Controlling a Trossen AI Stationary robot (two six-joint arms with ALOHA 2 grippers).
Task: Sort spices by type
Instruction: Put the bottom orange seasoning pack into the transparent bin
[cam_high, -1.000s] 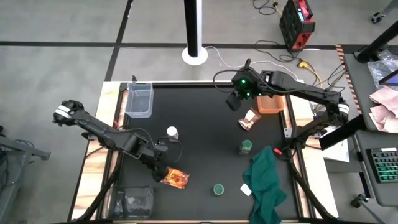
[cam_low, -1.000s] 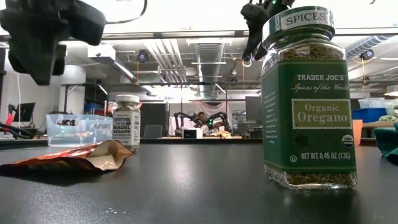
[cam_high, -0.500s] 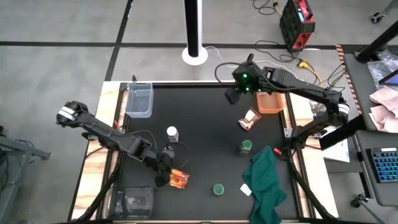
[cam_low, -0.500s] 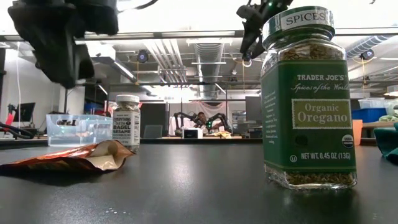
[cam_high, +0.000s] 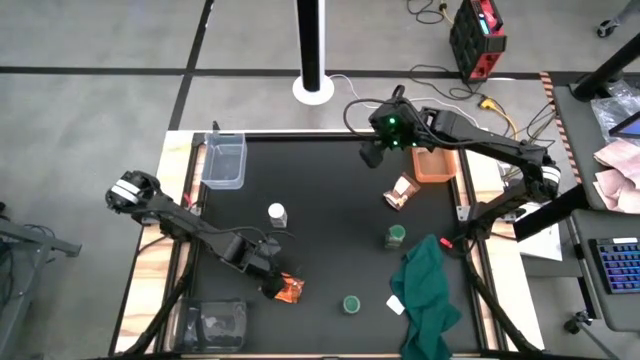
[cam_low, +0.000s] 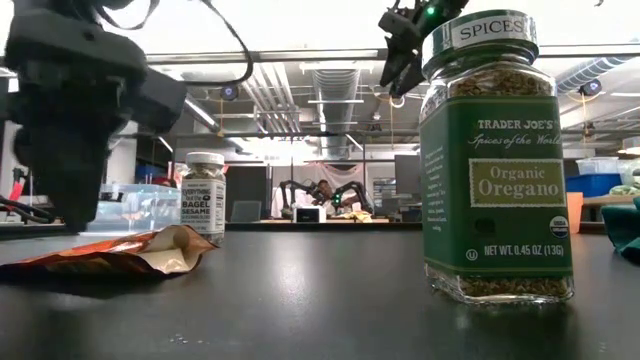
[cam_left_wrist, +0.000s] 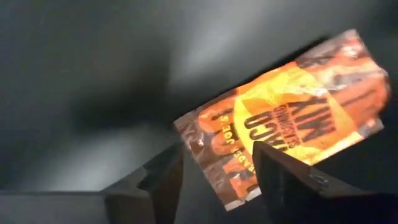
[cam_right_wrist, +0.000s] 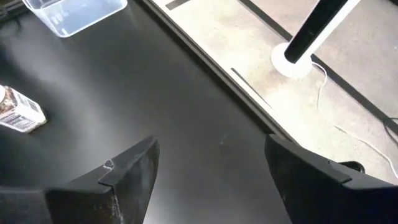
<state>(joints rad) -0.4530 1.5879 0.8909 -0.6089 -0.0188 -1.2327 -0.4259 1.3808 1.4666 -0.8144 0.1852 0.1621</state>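
An orange foil packet (cam_high: 291, 291) lies flat near the table's front left. My left gripper (cam_left_wrist: 217, 180) points down just above it, open, with one finger on each side of the packet's end (cam_left_wrist: 214, 155). In the low view the left gripper (cam_low: 70, 215) hangs over the packet (cam_low: 120, 255). A white-capped jar (cam_high: 277, 214) stands behind it. A copper packet (cam_high: 400, 192) and a green-lidded jar (cam_high: 396, 237) are at the right. Another green-lidded jar (cam_high: 351, 303) is near the front. My right gripper (cam_high: 371, 155) hangs open high over the far side.
A clear bin (cam_high: 223, 160) stands at the far left and an orange tray (cam_high: 436, 166) at the far right. A dark green cloth (cam_high: 427, 295) and a white paper scrap (cam_high: 396, 305) lie front right. Another clear container (cam_high: 215, 322) sits at the front left corner.
My left gripper has come down, ending over the end of the orange packet. The packet and the jars have stayed where they were.
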